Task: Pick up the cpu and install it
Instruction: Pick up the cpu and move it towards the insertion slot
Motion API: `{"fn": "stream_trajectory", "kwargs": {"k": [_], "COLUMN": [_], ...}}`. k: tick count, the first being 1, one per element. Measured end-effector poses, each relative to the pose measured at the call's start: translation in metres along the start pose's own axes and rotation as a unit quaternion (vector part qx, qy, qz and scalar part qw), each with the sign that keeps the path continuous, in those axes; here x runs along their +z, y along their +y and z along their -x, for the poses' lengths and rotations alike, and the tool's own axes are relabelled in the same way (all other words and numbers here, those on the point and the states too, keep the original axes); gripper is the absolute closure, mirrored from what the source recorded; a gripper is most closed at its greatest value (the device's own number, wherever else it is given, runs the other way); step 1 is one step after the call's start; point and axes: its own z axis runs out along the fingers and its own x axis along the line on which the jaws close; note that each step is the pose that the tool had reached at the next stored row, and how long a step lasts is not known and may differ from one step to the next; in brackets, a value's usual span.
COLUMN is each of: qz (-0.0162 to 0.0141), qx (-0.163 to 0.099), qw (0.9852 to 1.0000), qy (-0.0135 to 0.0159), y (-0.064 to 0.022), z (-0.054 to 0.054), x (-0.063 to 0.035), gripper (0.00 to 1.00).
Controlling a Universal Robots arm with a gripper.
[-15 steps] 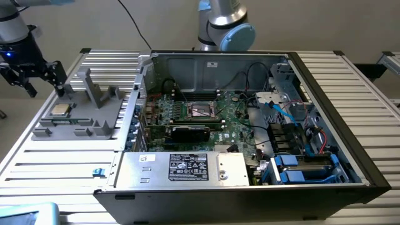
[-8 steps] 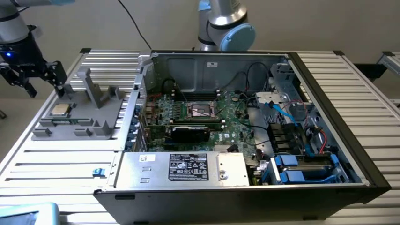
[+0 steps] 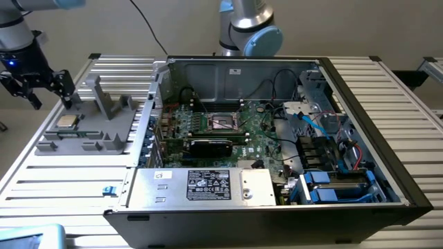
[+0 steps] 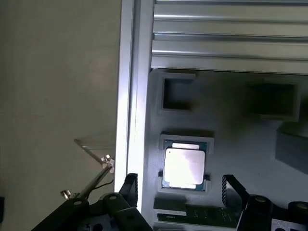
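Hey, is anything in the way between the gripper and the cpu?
Nothing visible. The cpu lies bare in its grey fixture, the open gripper above it; the fixture's upright posts stand off to the exterior view's right.

I see a plain beige wall (image 3: 360, 26) behind the rig, bare and evenly lit. The desk (image 3: 408, 124) is built of ribbed aluminium slats, pale grey with a soft sheen, and has black caps (image 3: 374, 58) at its far corners. In the wrist view the desk's edge rail (image 4: 130, 96) runs beside a flat beige floor (image 4: 57, 72). At the exterior view's right, just past the desk's far corner, I make out part of another aluminium frame (image 3: 433, 67). The light is soft and diffuse. Shadows are faint, and the slats catch bright streaks in the wrist view.
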Motion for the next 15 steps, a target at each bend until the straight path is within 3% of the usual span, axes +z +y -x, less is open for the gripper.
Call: {"fn": "stream_trajectory", "kwargs": {"k": [11, 12, 13, 15], "qz": [0.0003, 0.0014, 0.0045, 0.0132], "qx": [0.0, 0.0, 0.0, -0.001], "qw": [1.0, 1.0, 1.0, 0.9999], "qy": [0.0039, 0.0042, 0.0041, 0.0036], "y": [-0.0004, -0.0011, -0.002, -0.0041], "z": [0.001, 0.001, 0.001, 0.001], "x": [0.0194, 0.0208, 0.0217, 0.0234], "gripper": [0.2, 0.2, 0.2, 0.2]}}
